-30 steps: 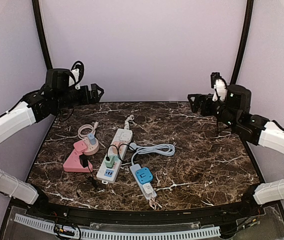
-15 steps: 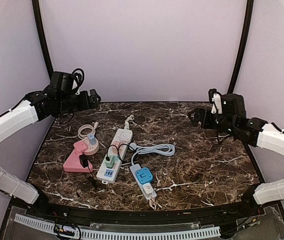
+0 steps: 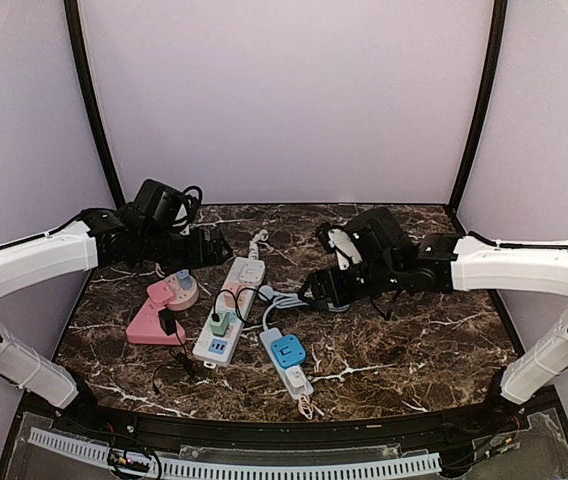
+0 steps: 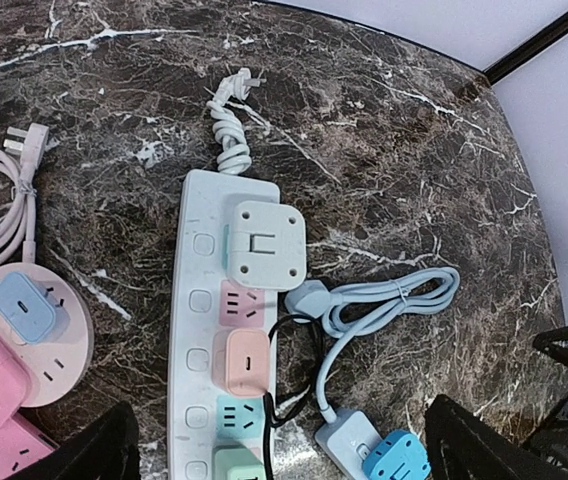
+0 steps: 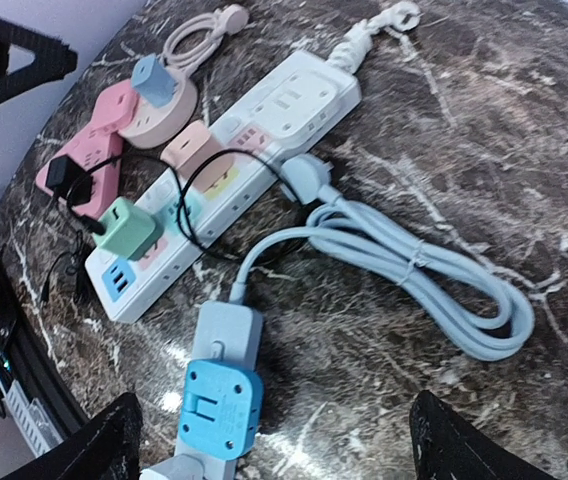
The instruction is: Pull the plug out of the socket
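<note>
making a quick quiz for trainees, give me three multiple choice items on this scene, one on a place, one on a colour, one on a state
1. The blue adapter is:
A. lying loose
B. in the grey strip
C. held in the air

2. The plug in the round socket is:
A. red
B. black
C. blue

3. The left gripper is:
A. open, holding nothing
B. shut on a plug
C. shut on a cable

Answers:
1 B, since the right wrist view shows the adapter seated on the grey strip.
2 C, since the left wrist view shows a pale blue block on the round socket.
3 A, since its fingers stand wide apart above the strips with nothing between them.
</note>
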Controlling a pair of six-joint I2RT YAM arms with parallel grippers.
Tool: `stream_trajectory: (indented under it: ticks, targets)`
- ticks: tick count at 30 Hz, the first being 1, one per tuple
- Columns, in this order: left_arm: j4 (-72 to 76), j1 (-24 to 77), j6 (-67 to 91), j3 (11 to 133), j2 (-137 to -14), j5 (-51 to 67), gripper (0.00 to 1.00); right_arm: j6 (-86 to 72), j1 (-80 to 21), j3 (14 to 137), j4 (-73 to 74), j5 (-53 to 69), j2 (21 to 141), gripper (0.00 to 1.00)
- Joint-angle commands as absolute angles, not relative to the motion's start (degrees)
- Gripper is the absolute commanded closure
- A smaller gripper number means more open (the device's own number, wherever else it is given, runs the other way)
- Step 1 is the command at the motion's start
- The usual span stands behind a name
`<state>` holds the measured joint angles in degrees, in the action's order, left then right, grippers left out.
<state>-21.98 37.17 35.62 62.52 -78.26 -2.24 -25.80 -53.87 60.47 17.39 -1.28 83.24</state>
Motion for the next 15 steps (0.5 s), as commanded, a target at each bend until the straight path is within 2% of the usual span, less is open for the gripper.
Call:
stream_trajectory:
  ticks: [1, 7, 15]
  targets:
    - [-22.83, 38.2, 38.4, 60.76, -77.74, 0.8, 0.01, -26.71, -55.63, 62.09, 20.14, 6.02, 87.1, 0.11]
    - [-22.7, 40.46, 38.91, 60.69, -78.66, 2.0, 0.01, -26.28, -55.4, 60.31, 17.08, 16.61, 92.01, 0.12]
    - [-21.02, 42.64, 40.23, 60.78, -80.45, 1.7, 0.01, -28.06, -54.14, 58.24, 11.23, 24.39, 98.96, 0.2]
